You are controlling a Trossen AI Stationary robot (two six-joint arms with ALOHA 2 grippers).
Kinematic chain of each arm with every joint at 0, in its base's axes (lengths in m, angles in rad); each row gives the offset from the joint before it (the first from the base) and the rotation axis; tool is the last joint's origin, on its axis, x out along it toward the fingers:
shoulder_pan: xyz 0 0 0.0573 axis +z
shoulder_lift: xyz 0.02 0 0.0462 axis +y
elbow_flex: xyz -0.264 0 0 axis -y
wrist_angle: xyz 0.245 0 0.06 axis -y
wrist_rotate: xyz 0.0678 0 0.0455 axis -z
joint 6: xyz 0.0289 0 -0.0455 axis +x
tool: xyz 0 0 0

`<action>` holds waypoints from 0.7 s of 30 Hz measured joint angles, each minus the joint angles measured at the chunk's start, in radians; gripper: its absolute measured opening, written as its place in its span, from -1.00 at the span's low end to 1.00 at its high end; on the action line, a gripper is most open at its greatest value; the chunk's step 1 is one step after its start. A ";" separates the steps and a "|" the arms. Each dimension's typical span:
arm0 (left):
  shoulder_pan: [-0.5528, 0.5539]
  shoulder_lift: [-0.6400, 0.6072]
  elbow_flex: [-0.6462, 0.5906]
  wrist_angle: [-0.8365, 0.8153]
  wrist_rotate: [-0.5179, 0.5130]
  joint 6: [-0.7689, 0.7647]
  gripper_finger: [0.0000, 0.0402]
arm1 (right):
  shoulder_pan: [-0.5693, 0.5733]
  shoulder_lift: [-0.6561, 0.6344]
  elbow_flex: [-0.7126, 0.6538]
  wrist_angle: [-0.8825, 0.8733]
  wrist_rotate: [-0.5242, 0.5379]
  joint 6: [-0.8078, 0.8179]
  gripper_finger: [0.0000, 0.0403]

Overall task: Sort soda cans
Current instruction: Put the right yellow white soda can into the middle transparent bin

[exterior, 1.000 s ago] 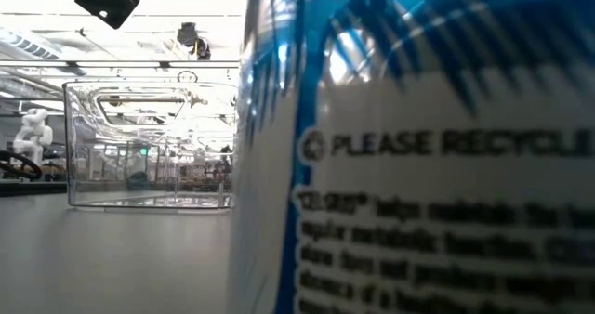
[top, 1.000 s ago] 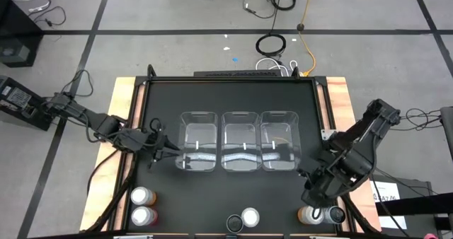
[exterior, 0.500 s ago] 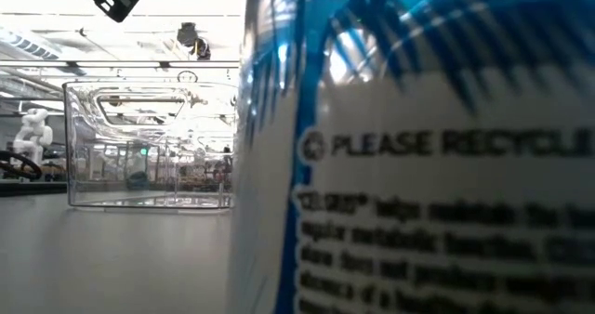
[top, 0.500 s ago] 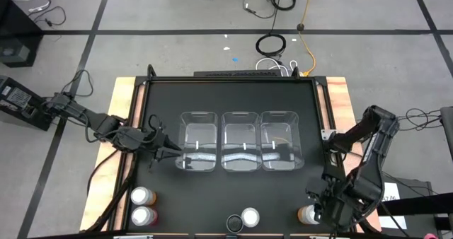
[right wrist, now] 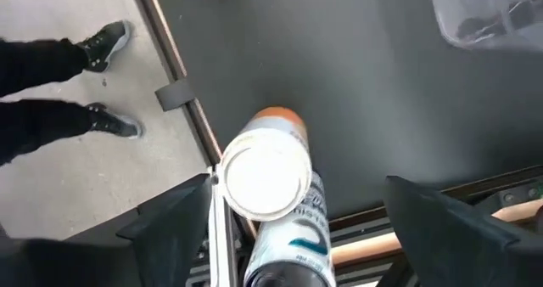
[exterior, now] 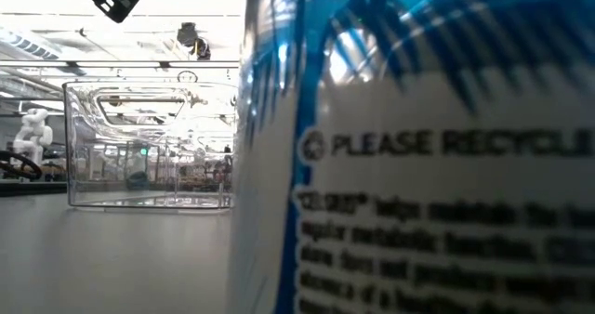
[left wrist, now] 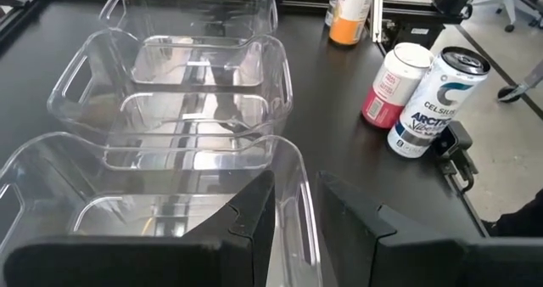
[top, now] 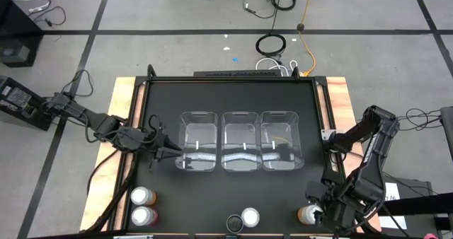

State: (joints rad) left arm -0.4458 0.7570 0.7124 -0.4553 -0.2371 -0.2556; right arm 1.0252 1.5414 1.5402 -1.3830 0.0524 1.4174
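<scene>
Closest to me at the table's front edge, the right gripper (top: pixel 327 214) hangs over two cans at the right corner, an orange one (right wrist: pixel 273 122) and a blue-lettered one (right wrist: pixel 293 236), fingers spread wide either side. A middle pair (top: pixel 242 218) and left pair (top: pixel 142 205) stand along that edge. Farther back, the left gripper (top: pixel 172 153), slightly parted, sits at the left bin (top: pixel 197 141).

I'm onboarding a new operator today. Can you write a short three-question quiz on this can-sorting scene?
1. True or false: the three clear bins already hold cans.
2. Which gripper is over the orange can: A left, B right?
3. Fill in: the right gripper's fingers are ____ around the cans.

Key: 1 false, all three look empty. 2 B; the left gripper waits by the left bin. 3 open.
</scene>
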 joint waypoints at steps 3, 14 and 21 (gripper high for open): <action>0.000 0.000 0.000 -0.003 0.000 0.007 -0.51 | 0.000 0.000 0.000 0.015 0.011 -0.046 0.76; 0.000 0.000 0.000 -0.009 -0.008 0.035 -0.51 | 0.000 0.000 0.000 0.132 0.054 -0.102 0.77; 0.000 0.000 0.000 -0.011 -0.008 0.035 -0.51 | 0.000 0.000 0.000 0.124 0.149 -0.124 0.77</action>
State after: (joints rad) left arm -0.4458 0.7570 0.7128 -0.4660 -0.2451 -0.2203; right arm 1.0248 1.5414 1.5402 -1.2586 0.2019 1.2929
